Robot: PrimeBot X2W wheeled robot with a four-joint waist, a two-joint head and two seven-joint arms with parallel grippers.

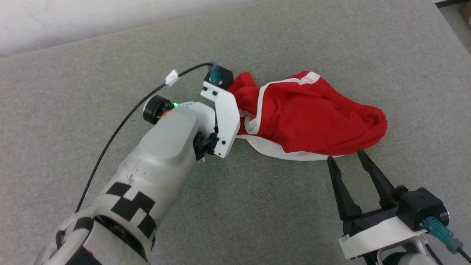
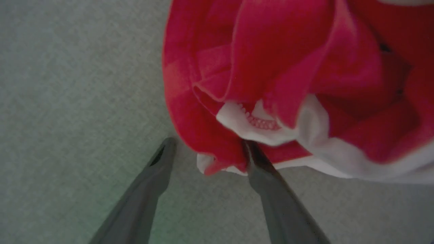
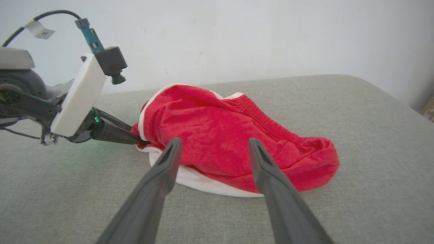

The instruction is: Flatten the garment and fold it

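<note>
The garment (image 1: 312, 117) lies crumpled in a red heap on the grey surface, white trim along its near edge and white stripe on top. My left gripper (image 2: 207, 144) is open at the heap's left end. One finger (image 2: 264, 169) is pushed under a red and white fold, and the other rests on the bare surface. In the head view the white wrist bracket (image 1: 222, 117) hides those fingers. My right gripper (image 1: 346, 154) is open too, its tips just short of the garment's near right edge (image 3: 217, 159), with nothing held between them.
The grey cloth-covered table (image 1: 257, 206) stretches wide on all sides of the heap. A white wall (image 3: 237, 34) stands behind it. A black cable (image 1: 121, 121) loops off my left wrist. The table's far right corner (image 1: 441, 7) drops away.
</note>
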